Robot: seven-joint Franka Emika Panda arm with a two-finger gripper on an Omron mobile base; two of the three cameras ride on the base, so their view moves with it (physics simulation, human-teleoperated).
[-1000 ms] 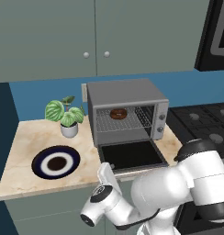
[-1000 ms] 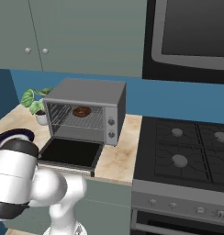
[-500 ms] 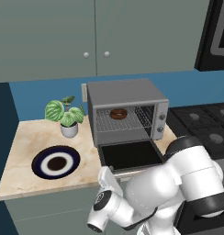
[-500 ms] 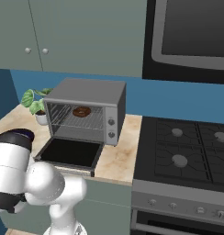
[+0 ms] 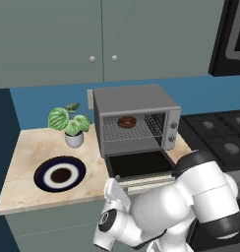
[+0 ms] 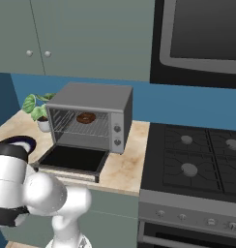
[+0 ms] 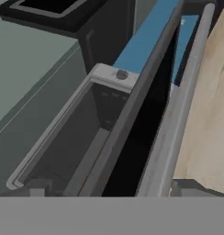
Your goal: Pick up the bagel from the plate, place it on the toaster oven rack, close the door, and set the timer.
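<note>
Bagel [image 5: 126, 122] on rack [image 5: 128, 132] | door [image 5: 140, 164] down | potted plant [image 5: 69, 123] beside oven [image 5: 134, 118] | fingers [image 7: 36, 188] spread, empty

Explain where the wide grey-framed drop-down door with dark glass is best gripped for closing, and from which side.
Probably the grey bar handle along the door's front edge, approached from below and in front. The door lies not quite flat open, hinged at the boxy grey toaster oven's base, its handle at the beige counter's edge. The open gripper could straddle that slim bar.

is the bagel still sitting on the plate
No, the bagel lies on the toaster oven rack; the plate holds nothing.
</note>
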